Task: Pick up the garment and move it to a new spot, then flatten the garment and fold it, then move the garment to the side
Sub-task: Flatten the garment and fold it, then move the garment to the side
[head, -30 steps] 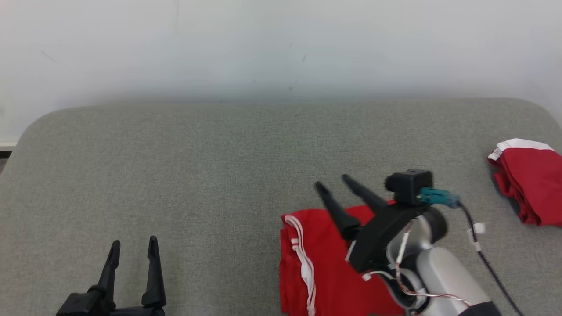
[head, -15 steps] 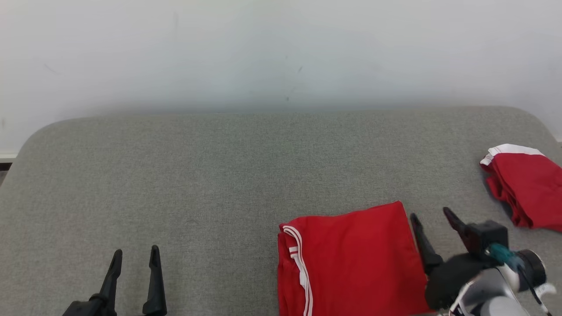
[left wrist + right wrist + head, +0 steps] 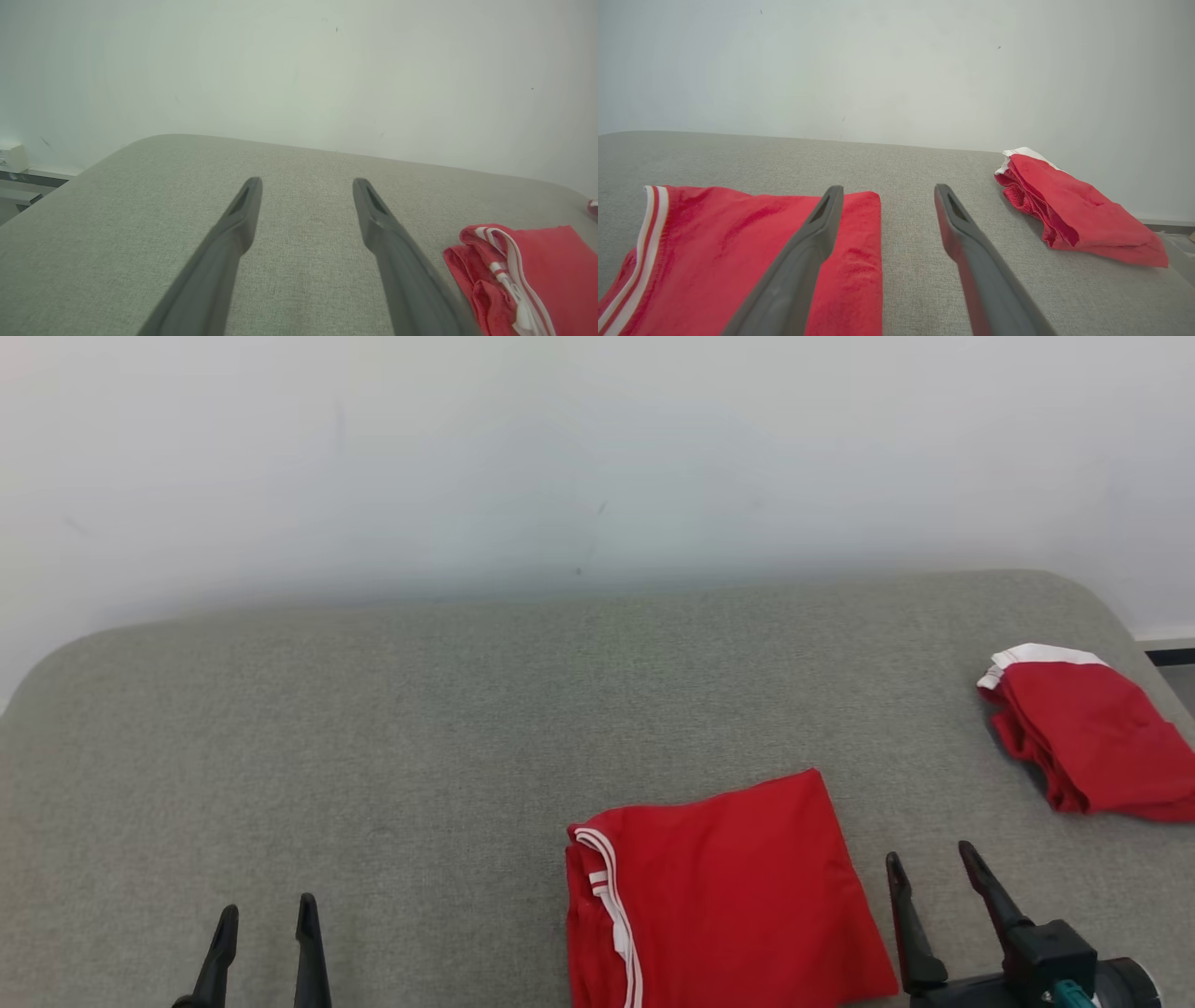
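A folded red garment [image 3: 719, 896] with white trim lies flat near the front edge of the grey cushioned surface [image 3: 467, 728]; it also appears as the garment [image 3: 523, 280] at the lower right of the left wrist view and as the garment [image 3: 738, 252] at the lower left of the right wrist view. My right gripper [image 3: 929, 863] stands open just right of it, holding nothing, its fingers [image 3: 952, 224] above bare grey fabric. My left gripper [image 3: 265, 915] is open at the lower left, well apart from the garment, with nothing between its fingers [image 3: 243, 210].
A second red garment with a white band [image 3: 1083, 728] lies bunched at the surface's far right edge, seen too as the bunched garment [image 3: 1069, 210] in the right wrist view. A pale wall [image 3: 560, 457] rises behind the surface. Bare grey fabric spreads across the left and middle.
My right arm has drawn back off the folded garment, down and to the right, gripper still open. The head view has shifted slightly, so the whole scene sits a little left.
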`<state>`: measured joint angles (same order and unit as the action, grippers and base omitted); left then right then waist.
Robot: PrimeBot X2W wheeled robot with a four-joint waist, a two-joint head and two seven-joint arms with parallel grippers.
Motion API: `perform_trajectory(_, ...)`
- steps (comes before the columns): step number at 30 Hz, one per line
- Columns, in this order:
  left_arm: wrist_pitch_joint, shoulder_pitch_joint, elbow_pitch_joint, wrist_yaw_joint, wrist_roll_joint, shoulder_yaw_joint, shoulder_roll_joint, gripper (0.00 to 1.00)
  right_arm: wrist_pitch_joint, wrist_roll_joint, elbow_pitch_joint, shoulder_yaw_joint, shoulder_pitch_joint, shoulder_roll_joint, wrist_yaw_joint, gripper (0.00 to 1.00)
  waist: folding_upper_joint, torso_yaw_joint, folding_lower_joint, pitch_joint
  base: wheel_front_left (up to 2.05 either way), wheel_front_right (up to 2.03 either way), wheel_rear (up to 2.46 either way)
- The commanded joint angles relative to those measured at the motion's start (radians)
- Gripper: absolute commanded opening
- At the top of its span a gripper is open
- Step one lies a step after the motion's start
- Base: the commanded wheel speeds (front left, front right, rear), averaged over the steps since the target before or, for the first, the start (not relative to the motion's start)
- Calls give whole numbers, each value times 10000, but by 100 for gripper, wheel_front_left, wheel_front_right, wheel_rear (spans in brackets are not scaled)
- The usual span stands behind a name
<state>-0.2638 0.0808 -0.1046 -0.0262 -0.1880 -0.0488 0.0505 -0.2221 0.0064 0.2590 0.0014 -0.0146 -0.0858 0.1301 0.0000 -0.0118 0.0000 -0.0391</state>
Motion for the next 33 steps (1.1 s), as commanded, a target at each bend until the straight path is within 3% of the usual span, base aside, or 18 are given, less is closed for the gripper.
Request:
perform_trajectory(1, -2, 157, -9, 36, -8, -40, 2, 100, -97, -11, 9, 47, 123, 40, 3, 100, 0, -153, 0, -114, 0, 0, 0)
perform_trajectory(18, -2, 310, -133, 20, -78, -272, 2, 100, -249, 1028, 427, 1394, -710, -156, 1, 100, 0, -554, 0, -231, 0, 0, 0)
perform_trajectory(33, -2, 337, -49, 204, -72, -122, 2, 100, -143, 1170, 1031, 1246, -873, 75, 3, 100, 0, -430, 0, -204, 0, 0, 0)
